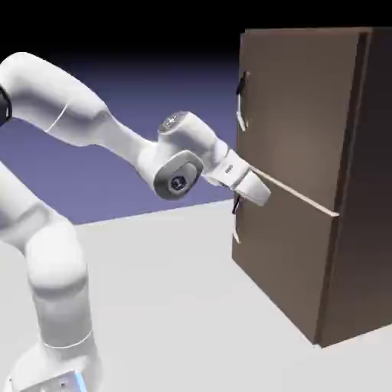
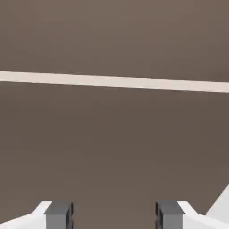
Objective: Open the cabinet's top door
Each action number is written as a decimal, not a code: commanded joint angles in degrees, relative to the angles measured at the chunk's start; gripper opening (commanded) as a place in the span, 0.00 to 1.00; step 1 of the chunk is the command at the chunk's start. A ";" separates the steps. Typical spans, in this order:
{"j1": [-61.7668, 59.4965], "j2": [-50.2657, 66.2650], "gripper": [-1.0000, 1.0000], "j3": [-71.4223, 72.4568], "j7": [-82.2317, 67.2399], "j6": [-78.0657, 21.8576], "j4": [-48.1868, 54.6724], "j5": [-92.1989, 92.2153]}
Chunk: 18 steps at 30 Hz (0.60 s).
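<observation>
Pincer (image 2: pixel 114 217) agape before cabinet (image 1: pixel 306 176) seam (image 2: pixel 114 81)

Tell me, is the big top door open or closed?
Closed. The top door lies flat on the cabinet, level with the lower door, with only the thin pale seam between them.

Two cameras, one cabinet front

Exterior view stands beside the arm (image 1: pixel 92 138), facing the cabinet (image 1: pixel 306 176) from further back; hand view stares close at brown wood, both sharing the pale seam (image 2: pixel 114 82)

Arm (image 1: pixel 92 126) outstretched, end effector (image 2: pixel 114 214) fingers apart.
</observation>
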 commanded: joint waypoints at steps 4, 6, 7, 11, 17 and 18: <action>-4.56 -2.53 0.50 6.03 9.97 0.70 3.21 9.68; -6.83 -3.79 0.50 9.05 14.96 1.05 4.82 14.52; -7.97 -4.43 0.50 10.56 17.45 1.23 5.62 16.94; -12.53 -6.95 0.50 16.59 27.42 1.93 8.83 26.61; -19.36 -10.75 0.50 25.63 42.37 2.98 13.65 41.12; -20.50 -11.38 0.50 27.14 44.86 3.16 14.45 43.54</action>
